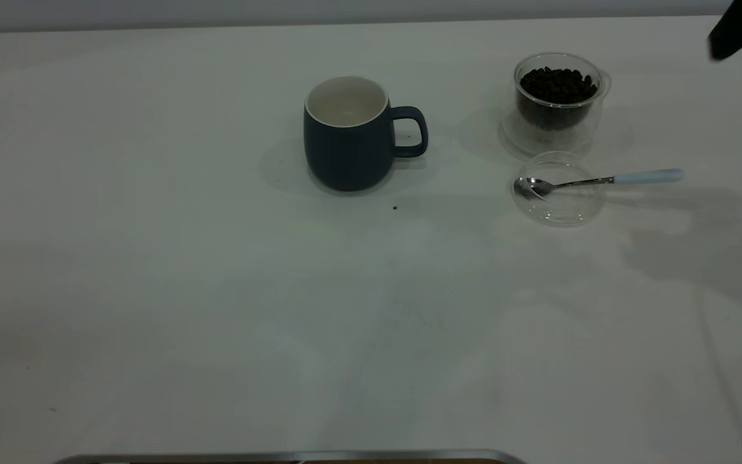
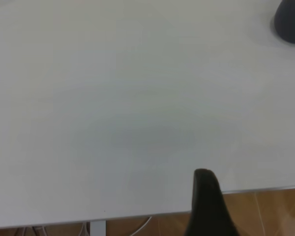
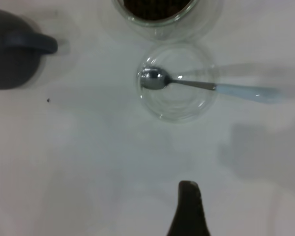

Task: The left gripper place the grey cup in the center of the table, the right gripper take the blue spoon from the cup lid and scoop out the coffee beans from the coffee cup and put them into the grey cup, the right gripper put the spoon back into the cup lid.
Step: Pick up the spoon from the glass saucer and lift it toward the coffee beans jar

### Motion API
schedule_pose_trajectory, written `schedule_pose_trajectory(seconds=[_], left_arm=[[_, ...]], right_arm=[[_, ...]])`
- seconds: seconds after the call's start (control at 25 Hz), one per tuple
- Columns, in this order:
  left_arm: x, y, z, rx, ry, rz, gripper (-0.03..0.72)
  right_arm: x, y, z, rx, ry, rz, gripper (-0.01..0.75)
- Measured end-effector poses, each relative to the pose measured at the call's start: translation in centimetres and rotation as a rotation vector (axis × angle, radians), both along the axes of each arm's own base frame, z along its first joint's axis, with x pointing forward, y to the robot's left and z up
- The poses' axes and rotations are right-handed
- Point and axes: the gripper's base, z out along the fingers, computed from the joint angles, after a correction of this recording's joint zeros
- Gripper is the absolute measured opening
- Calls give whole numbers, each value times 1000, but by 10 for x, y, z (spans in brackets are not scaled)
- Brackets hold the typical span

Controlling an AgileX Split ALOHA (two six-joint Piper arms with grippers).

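Observation:
The grey cup (image 1: pixel 350 138) stands upright near the middle of the table (image 1: pixel 184 290), handle toward the right, and looks empty. The coffee cup (image 1: pixel 558 103) stands at the back right, full of coffee beans (image 1: pixel 558 84). In front of it lies the cup lid (image 1: pixel 561 206), with the blue spoon (image 1: pixel 596 181) resting bowl-down in it and its handle sticking out to the right. My right gripper (image 3: pixel 188 206) hovers above the table near the lid (image 3: pixel 177 108) and spoon (image 3: pixel 206 86), holding nothing. My left gripper (image 2: pixel 205 196) hangs over the table's edge, far from the grey cup (image 2: pixel 291 22).
One stray bean (image 1: pixel 395 207) lies just in front of the grey cup. The right arm (image 1: pixel 741 29) shows at the back right corner. A metal strip (image 1: pixel 294 456) runs along the near edge. Wooden floor (image 2: pixel 265 211) lies beyond the table's edge by the left gripper.

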Motion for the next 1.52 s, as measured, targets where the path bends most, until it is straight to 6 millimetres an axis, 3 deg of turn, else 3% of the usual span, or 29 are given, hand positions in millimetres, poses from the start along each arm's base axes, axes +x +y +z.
schedule_pose_trajectory(seconds=[0.44, 0.84, 1.2, 1.52], left_arm=[[0, 0, 0, 0, 2, 0, 551], [0, 0, 0, 0, 2, 0, 551], [0, 0, 0, 0, 2, 0, 551], [0, 0, 0, 0, 2, 1, 551]], right_arm=[[17, -35, -69, 187, 37, 24, 646], [39, -41, -137, 303, 63, 25, 646], [53, -48, -153, 317, 100, 44, 646], [60, -59, -151, 278, 80, 81, 642]])
